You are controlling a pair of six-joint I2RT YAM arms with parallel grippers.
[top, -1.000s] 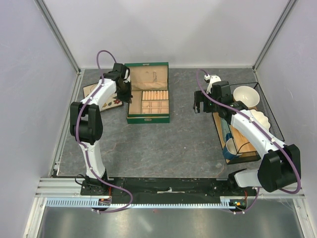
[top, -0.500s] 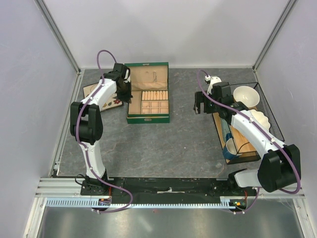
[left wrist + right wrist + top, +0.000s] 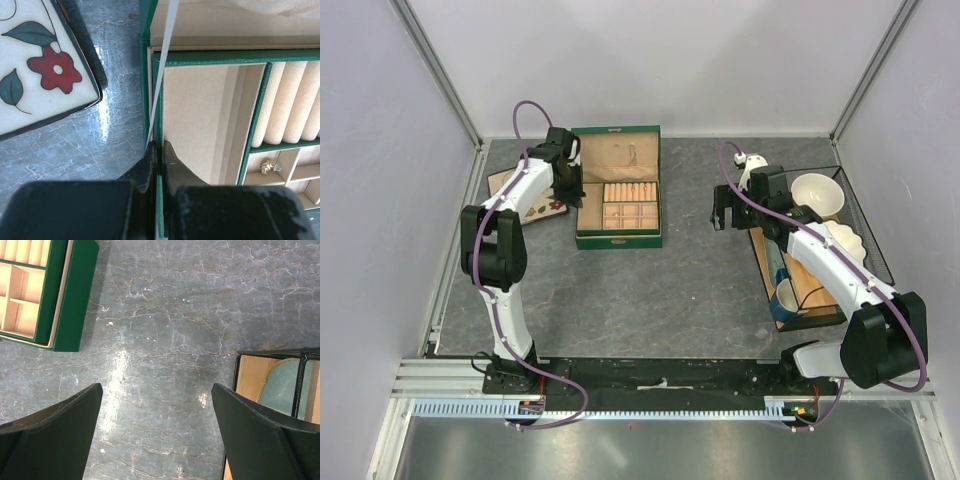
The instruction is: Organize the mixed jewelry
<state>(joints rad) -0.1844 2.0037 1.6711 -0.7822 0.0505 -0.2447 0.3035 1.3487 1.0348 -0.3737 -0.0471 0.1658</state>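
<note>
Bare table [image 3: 700, 290] centre, box [image 3: 618, 238] left, rack [image 3: 866, 225] right

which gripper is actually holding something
The left gripper: it is shut on the left wall of the jewelry box's tray. The right gripper hangs open over the table.

Bright, even overhead light is filling all views.
Glare is streaking the tabletop [image 3: 120, 367]; soft shadows are hugging the jewelry box [image 3: 70, 295].
</note>
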